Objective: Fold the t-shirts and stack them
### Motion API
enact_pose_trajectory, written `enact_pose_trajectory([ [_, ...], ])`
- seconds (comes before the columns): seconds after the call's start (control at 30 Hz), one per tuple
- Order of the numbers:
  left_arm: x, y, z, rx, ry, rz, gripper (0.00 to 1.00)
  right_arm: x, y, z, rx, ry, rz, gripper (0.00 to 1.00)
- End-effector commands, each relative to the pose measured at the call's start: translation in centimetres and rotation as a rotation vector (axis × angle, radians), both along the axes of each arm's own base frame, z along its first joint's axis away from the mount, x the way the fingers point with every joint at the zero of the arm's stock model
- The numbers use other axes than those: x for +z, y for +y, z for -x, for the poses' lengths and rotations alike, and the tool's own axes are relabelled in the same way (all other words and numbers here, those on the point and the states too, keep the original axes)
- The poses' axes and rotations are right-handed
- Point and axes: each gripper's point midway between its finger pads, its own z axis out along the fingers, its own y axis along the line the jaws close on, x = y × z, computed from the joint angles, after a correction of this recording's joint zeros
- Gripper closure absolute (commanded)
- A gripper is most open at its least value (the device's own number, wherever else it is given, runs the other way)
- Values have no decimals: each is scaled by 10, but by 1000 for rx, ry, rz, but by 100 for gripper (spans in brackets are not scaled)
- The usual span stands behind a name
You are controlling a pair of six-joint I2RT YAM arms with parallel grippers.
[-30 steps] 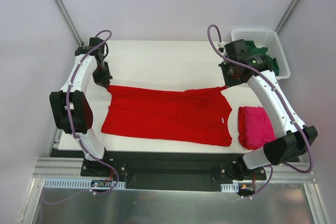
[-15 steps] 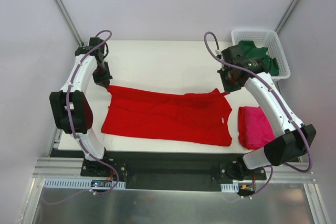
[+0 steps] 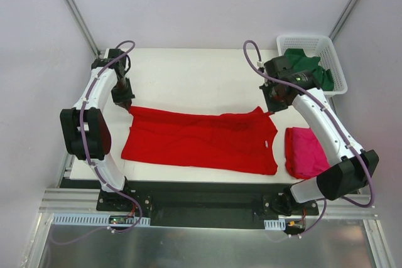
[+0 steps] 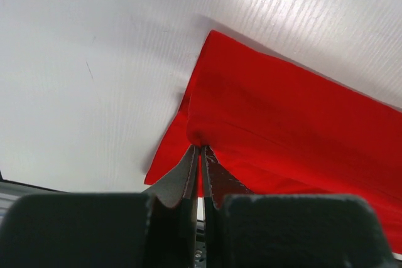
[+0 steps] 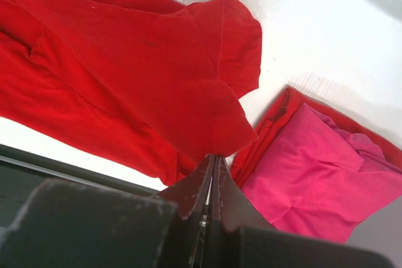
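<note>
**Both grippers pinch the far corners of the red shirt**

From my remote seat I see the red shirt [image 3: 201, 139] spread lengthwise across the near half of the white table [image 3: 188, 73]. It lies mostly flat, with shallow wrinkles through its middle and a small white tag showing near its right edge.

The left gripper [image 3: 127, 106] is at the shirt's far left corner. In the left wrist view its jaws are pressed together on a pinch of red cloth, and the corner is drawn up into a small peak just ahead of the fingertips. The rest of the shirt runs away to the right of them.

The right gripper [image 3: 271, 112] is at the far right corner. Its jaws are likewise closed tight on a pointed flap of red fabric that rises off the table to meet them, and a rounded sleeve lies just beyond that flap.

The pink shirt [image 3: 306, 152] sits folded into a compact bundle on the table, just beside the red shirt's right end and below the right arm. The green shirt [image 3: 308, 64] lies bunched in the white basket [image 3: 336, 61] at the far right corner of the table, well apart from both grippers.

A strip of red cloth shows along the pink bundle's edge in the right wrist view, and I cannot tell what it belongs to. The right arm hides part of the green shirt from above. The left gripper hides part of the near edge of the red shirt in the left wrist view.
</note>
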Motion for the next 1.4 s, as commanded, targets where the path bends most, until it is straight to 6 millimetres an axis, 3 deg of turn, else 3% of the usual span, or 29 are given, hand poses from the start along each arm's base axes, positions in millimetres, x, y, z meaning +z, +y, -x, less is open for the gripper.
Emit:
enact_pose_trajectory([
  [0.0,0,5,10,0,17,-29,100,7,-1,9,-5,-12,-7,99],
  [0.67,-5,8,22,2,41,-53,100,-7,-3,34,-12,31,1,99],
  [1.37,-23,4,44,1,120,-56,100,-29,-1,51,-3,92,10,99],
])
